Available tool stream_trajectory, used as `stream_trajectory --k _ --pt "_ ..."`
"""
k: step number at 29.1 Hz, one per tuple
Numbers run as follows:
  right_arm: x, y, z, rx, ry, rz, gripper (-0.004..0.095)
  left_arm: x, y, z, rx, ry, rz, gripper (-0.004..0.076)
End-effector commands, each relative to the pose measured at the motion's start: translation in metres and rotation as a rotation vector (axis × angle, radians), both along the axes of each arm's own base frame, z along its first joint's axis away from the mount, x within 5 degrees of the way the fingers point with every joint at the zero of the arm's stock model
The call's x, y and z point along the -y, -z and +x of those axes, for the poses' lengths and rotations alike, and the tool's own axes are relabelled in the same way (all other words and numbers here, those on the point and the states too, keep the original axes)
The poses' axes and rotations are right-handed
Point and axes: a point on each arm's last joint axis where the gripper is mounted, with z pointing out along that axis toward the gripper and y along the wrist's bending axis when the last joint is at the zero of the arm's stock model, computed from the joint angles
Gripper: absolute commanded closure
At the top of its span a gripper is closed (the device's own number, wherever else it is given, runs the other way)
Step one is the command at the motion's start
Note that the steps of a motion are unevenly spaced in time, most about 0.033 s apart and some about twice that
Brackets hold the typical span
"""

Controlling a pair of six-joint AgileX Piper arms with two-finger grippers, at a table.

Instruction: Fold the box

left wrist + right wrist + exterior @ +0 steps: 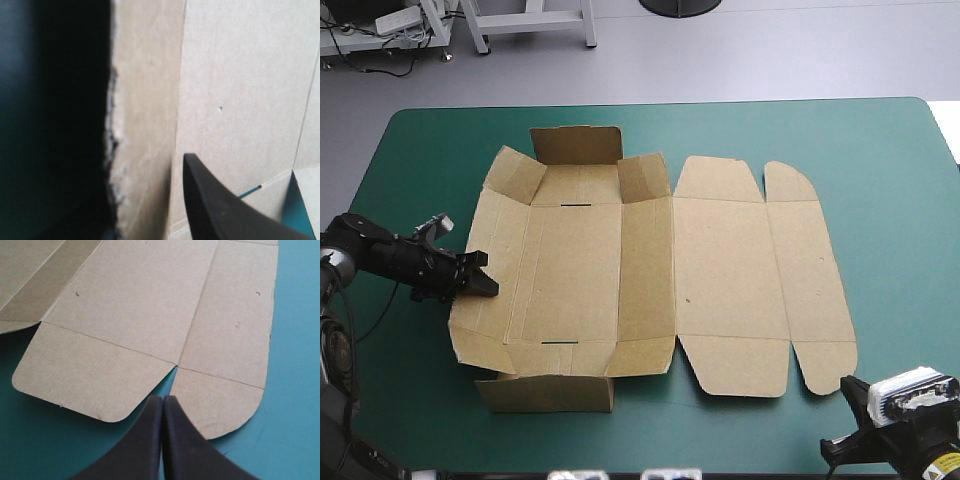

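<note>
Box (pixel 720 270), brown, lies mostly flat in the middle of the table (pixel 900 200), its left wall partly raised. Left gripper (pixel 483 284) pinches that wall's edge; it would do best to lift slowly along the crease. Right gripper (pixel 163 400), fingers pressed together, hovers just off the near right flaps, free to steady them.

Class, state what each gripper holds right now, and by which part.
The left gripper grips the box by its left edge flap, jaws either side. The right gripper holds nothing.
</note>
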Motion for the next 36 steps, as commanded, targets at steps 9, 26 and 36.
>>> stream_trajectory --k 9,26,36 --pt "0.000 -0.011 0.003 0.064 0.007 0.019 0.0932 0.041 -0.015 -0.001 0.031 0.175 0.031 0.0729" --pt "0.000 -0.011 0.003 0.063 0.006 0.017 0.0932 0.090 -0.101 -0.019 0.379 0.427 0.436 0.0729" --pt "-0.001 -0.011 0.003 0.065 0.003 0.025 0.0932 0.112 -0.157 -0.025 0.572 0.503 0.506 0.0729"
